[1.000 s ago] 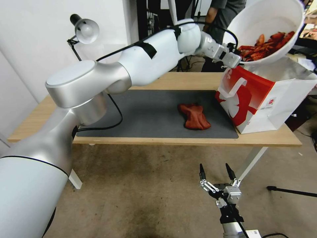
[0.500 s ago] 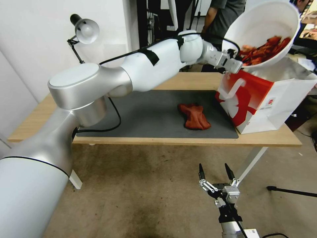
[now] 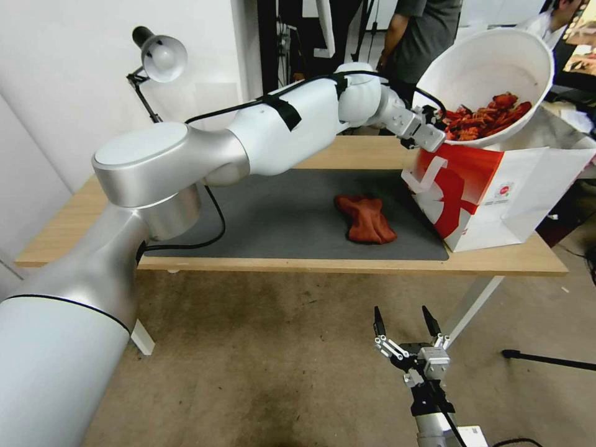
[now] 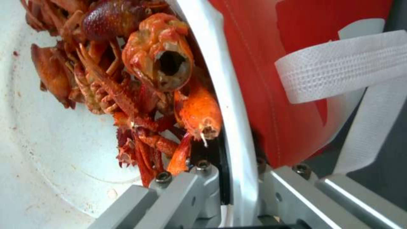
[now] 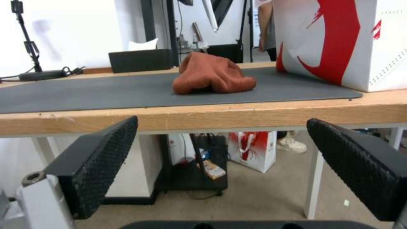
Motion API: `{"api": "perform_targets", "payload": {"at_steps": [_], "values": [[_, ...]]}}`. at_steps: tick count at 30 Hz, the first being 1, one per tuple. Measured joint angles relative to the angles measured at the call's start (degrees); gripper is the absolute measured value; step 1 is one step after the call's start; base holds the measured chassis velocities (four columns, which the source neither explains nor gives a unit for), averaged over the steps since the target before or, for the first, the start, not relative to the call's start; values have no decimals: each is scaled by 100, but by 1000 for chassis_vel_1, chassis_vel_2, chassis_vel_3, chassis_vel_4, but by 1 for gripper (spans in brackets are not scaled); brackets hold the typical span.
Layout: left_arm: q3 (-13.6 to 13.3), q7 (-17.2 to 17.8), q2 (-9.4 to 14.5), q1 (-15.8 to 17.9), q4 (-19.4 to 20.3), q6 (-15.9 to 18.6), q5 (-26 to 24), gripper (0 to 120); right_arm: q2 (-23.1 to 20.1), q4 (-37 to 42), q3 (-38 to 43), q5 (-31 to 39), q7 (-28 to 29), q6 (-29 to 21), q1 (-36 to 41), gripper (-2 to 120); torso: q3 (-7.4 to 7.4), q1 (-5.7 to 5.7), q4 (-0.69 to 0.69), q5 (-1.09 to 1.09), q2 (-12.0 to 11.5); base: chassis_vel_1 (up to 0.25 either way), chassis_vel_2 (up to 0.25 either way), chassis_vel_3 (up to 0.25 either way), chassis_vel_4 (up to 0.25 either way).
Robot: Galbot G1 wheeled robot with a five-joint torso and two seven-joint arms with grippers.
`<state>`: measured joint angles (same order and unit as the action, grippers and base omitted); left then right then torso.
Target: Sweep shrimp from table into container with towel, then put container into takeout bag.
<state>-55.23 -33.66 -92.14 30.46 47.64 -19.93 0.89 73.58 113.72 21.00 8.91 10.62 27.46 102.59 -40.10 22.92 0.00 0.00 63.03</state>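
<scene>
The left pincer [image 3: 434,127] is pressed onto the near rim of the container [image 3: 490,68], one finger inside the wall and one outside, as the left wrist view shows with the white rim [image 4: 231,105] running between the metal fingers [image 4: 186,194]; it holds the bowl tilted in the air, mouth turned toward the robot, just above the open top of the takeout bag [image 3: 496,192]; the shrimp [image 3: 481,118] lie heaped in the low side of the bowl, against the rim beside the pinching fingers, and in the left wrist view the orange-red pieces [image 4: 140,82] crowd up to the inner finger; the bag's red side [image 4: 279,79] and one white flat handle [image 4: 339,76] sit right behind the rim; the bag stands on the right end of the desk [image 3: 347,152], its near corner on the dark grey mat [image 3: 279,211], its mouth open with silver lining at the far edge; the left arm reaches across the desk from the robot's left shoulder to the bag; the towel [image 3: 365,218] lies crumpled on the mat, left of the bag and apart from it; the right wrist view shows the same cloth [image 5: 212,76] on the mat with the bag [image 5: 339,41] beyond it; the right pincer [image 3: 406,329] hangs low in front of the desk's near edge, at about desk level, its two black fingers [image 5: 101,159] spread wide apart with nothing between them; a desk lamp [image 3: 158,56] stands at the far left corner.
</scene>
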Motion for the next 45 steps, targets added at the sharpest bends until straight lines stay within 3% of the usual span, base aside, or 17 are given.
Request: {"api": "perform_targets", "payload": {"at_steps": [19, 22, 24, 29, 42, 45], "values": [[-16, 174, 0, 110, 176, 140, -139, 64, 11, -145, -48, 9, 0, 0, -83, 100, 0, 0, 0, 0, 0, 0, 0, 0, 0], [29, 247, 0, 122, 164, 140, -244, 80, 10, -145, -67, 9, -1, -2, -99, 100, 0, 0, 0, 0, 0, 0, 0, 0, 0], [33, 251, 0, 123, 163, 140, -249, 80, 10, -145, -67, 9, -1, -2, -99, 100, 0, 0, 0, 0, 0, 0, 0, 0, 0], [202, 313, 0, 112, 143, 152, -335, 99, -9, -145, -72, 14, -2, -7, -105, 100, 0, 0, 0, 0, 0, 0, 0, 0, 0], [913, 329, 24, -47, 100, 193, -639, 100, -102, -195, -98, 126, -6, -49, -192, 100, 0, 0, -2, 0, 0, 0, 0, 0, 0], [1111, 504, 119, -171, 62, 208, -670, 100, -153, -222, -98, 179, -7, -77, -240, 100, 0, 0, -1, 0, 0, 0, 0, 0, 0]]}}
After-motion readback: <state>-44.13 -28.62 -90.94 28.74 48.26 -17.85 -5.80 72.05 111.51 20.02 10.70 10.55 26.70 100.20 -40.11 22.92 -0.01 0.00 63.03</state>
